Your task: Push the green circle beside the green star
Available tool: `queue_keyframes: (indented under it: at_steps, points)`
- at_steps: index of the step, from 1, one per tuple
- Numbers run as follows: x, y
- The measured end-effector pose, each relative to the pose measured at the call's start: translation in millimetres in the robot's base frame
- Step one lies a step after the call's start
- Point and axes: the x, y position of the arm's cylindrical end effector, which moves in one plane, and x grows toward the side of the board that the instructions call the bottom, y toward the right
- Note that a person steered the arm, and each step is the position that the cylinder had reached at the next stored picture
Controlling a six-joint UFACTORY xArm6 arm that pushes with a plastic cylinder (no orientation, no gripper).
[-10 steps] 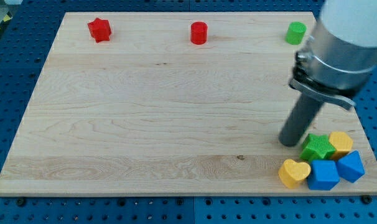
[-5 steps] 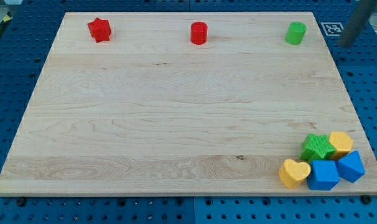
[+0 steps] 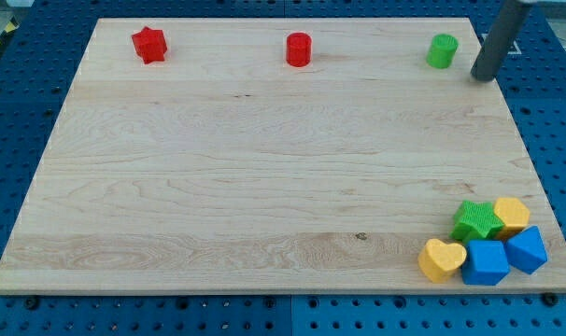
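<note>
No jaws on this rig, so nothing's gripped; just a dark rod slanting in from the view's top right, my tip (image 3: 483,77) touching no block. Green circle (image 3: 442,50) sits just left of it near the tabletop (image 3: 264,177) top edge, well apart from the green star (image 3: 477,221) at bottom right.

Along the board's (image 3: 264,168) top edge, the red star (image 3: 148,44) is placed at upper left, the red cylinder (image 3: 299,49) mid-top, the green circle (image 3: 442,50) upper right. My tip (image 3: 483,77) is set just right of it. At lower right, the green star (image 3: 477,220), yellow block (image 3: 512,215), yellow heart (image 3: 442,259) and two blue blocks (image 3: 487,262) (image 3: 527,249) are clustered, touching.
</note>
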Motion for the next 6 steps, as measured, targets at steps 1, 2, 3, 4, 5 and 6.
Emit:
queue_keyframes:
  at_steps: [1, 2, 3, 4, 5, 6]
  points:
    - [-48, 4]
    - [-50, -39]
    - [-7, -72]
    - [51, -99]
    - [72, -101]
    - [39, -97]
